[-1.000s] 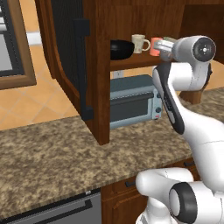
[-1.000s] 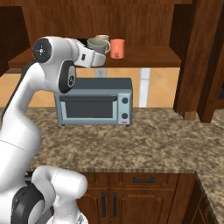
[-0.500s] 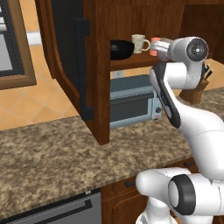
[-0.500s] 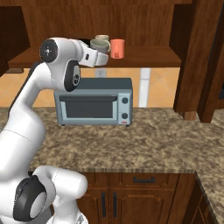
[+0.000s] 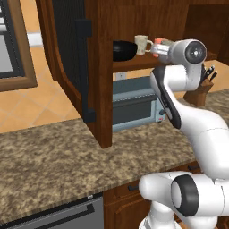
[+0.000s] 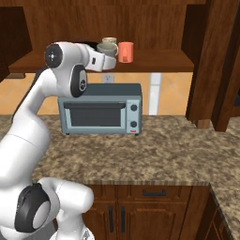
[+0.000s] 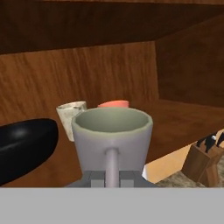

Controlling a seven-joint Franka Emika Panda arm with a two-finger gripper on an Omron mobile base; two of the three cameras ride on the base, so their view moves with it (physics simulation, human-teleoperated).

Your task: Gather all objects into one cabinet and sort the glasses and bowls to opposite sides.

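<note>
Gripper (image 6: 110, 60) clamps the grey mug (image 7: 112, 139) upright at the shelf (image 6: 159, 63) edge, handle pointing back toward the hand. Cream mug (image 7: 71, 118) sits at its 10 o'clock, orange cup (image 7: 113, 104) at 12, black bowl (image 7: 24, 146) at 9. Since a second ago the arm has moved slightly forward. Bare shelf lies at 3 o'clock.

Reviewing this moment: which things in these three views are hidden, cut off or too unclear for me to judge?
- Pincer fingers: just their pads show at the bottom of the hand view, closed on the grey mug's handle.
- Black bowl: cut by the hand view's left edge.
- Orange-red cup: just its rim shows behind the grey mug there.
- Cream mug: mostly behind the grey mug in the right base view.
</note>
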